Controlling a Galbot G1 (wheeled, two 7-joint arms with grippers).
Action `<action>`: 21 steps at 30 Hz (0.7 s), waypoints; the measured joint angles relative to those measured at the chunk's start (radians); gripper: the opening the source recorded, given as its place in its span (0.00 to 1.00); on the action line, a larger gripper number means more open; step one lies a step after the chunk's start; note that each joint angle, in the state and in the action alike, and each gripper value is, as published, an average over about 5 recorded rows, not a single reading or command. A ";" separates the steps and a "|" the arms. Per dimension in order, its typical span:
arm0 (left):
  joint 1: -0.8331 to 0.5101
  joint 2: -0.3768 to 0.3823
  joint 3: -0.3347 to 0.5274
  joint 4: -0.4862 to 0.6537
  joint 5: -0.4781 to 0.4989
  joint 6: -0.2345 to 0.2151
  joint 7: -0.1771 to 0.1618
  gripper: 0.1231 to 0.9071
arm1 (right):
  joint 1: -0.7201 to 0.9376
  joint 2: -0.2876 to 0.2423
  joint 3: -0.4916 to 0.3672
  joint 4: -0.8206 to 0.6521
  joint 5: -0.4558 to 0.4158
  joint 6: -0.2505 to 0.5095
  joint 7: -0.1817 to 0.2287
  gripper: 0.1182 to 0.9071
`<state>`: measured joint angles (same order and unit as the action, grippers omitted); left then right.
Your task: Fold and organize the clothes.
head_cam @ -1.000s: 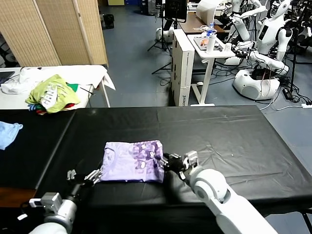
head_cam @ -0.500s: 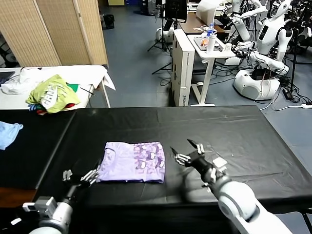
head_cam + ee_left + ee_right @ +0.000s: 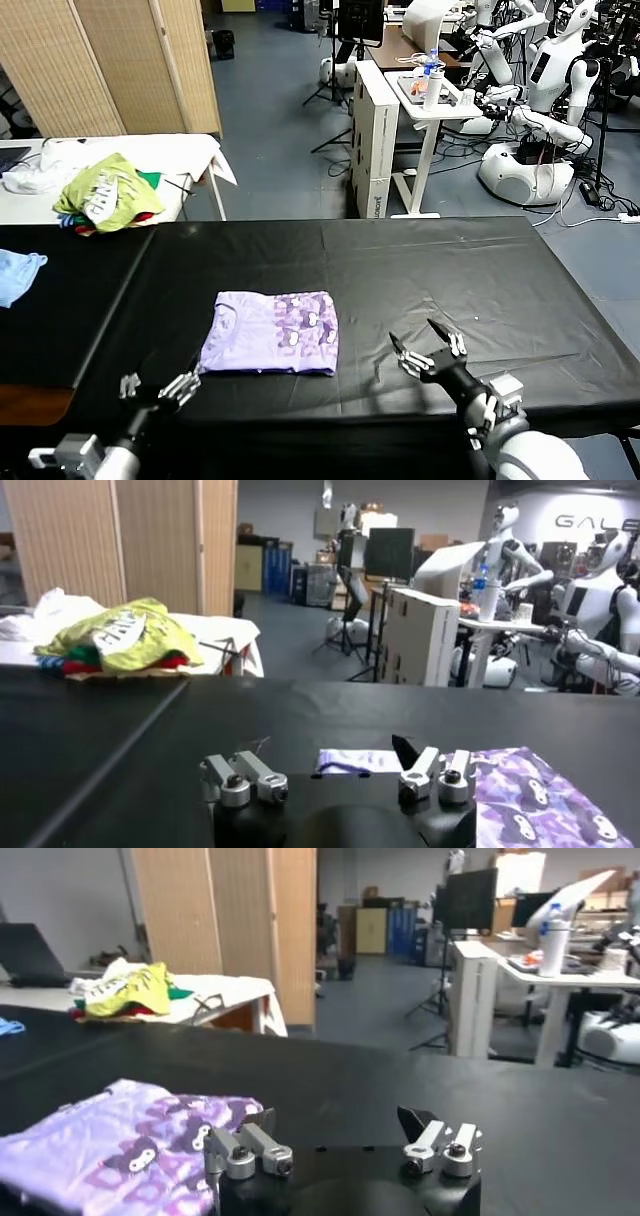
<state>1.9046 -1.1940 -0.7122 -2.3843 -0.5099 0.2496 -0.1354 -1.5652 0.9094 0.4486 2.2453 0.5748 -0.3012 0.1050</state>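
The left hand (image 3: 158,386) hovers spread wide at the table's (image 3: 500,270) near edge, just off the T-shirt's (image 3: 270,333) near-left corner. The folded T-shirt lies flat left of the table's middle. The right hand (image 3: 428,352) hangs wide, holding nothing, near that edge, apart from the shirt.

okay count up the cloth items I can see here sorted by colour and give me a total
Pale lavender folded T-shirt with purple print, on the black table: 1
Yellow-green and white garment heap, on the white side table: 1
Light blue cloth, at the black table's left edge: 1
Total: 3
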 joint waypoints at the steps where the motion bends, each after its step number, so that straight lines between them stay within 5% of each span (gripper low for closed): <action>1: 0.015 0.002 -0.003 -0.009 -0.001 0.000 0.000 1.00 | -0.020 0.000 0.013 0.010 0.002 0.000 0.001 1.00; 21: 0.159 0.004 -0.007 -0.097 -0.002 0.012 -0.025 1.00 | -0.255 0.037 0.147 0.139 -0.014 0.000 0.021 1.00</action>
<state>2.0640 -1.1896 -0.7190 -2.4815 -0.5117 0.2619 -0.1606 -1.8199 0.9462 0.5954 2.3846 0.5605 -0.3011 0.1263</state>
